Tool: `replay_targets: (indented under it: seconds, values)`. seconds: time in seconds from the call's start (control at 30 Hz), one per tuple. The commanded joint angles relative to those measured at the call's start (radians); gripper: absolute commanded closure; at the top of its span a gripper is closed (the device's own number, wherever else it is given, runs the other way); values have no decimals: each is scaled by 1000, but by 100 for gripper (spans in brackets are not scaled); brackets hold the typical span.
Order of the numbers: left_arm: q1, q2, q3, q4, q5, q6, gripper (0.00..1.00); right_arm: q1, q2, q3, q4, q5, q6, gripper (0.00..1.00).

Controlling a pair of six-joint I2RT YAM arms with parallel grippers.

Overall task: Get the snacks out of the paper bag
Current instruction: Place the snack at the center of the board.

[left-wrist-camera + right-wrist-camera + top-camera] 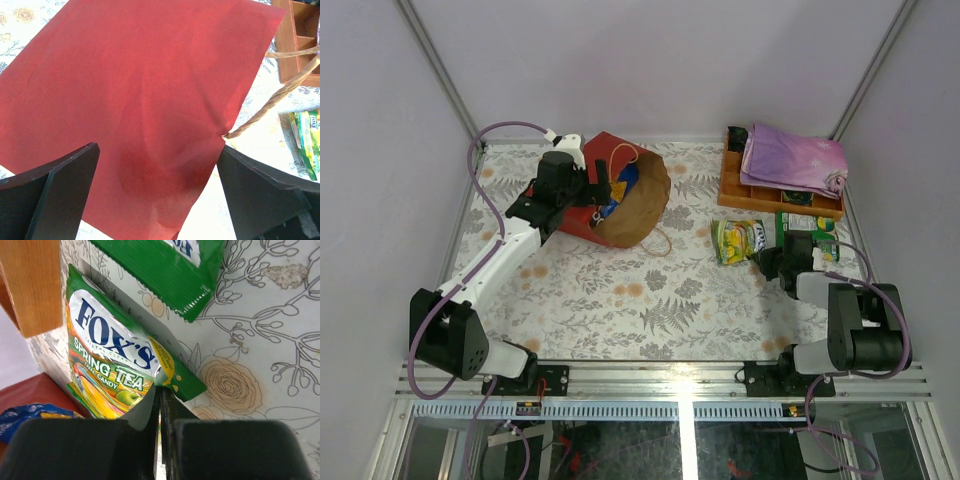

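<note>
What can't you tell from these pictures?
- Top view: how many snacks remain in the paper bag; its wall and the open left gripper hide all but a blue packet.
- Top view: the tray compartments, under the purple cloth.
- Right wrist view: the name on the second green pack, cut off by the top edge, beyond the Spring Tea pack the right gripper pinches.
- Left wrist view: the bag's mouth; red paper fills most of the frame.
</note>
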Motion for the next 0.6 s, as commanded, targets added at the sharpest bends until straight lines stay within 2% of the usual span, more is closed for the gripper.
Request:
replay_targets:
  seconds: [0.0, 0.3, 0.37, 0.47, 0.5, 0.57]
  values:
    - [3, 9, 16, 1, -21, 15, 0, -6, 41, 58, 46, 59, 105, 100]
    - [2, -3, -10, 21, -18, 23, 0, -6, 81, 147, 53, 74, 86, 100]
    - [4, -8, -31, 45, -6, 28, 0, -6, 73, 147, 49, 69, 71, 97]
    - [4, -7, -29, 37, -12, 29, 0, -7, 53, 126, 63, 45, 34, 77]
    - [4, -7, -28, 36, -14, 28, 0, -7, 44, 110, 71, 38, 23, 63]
    - [4, -10, -31, 39, -10, 24, 0, -6, 21, 84, 81, 23, 17, 26]
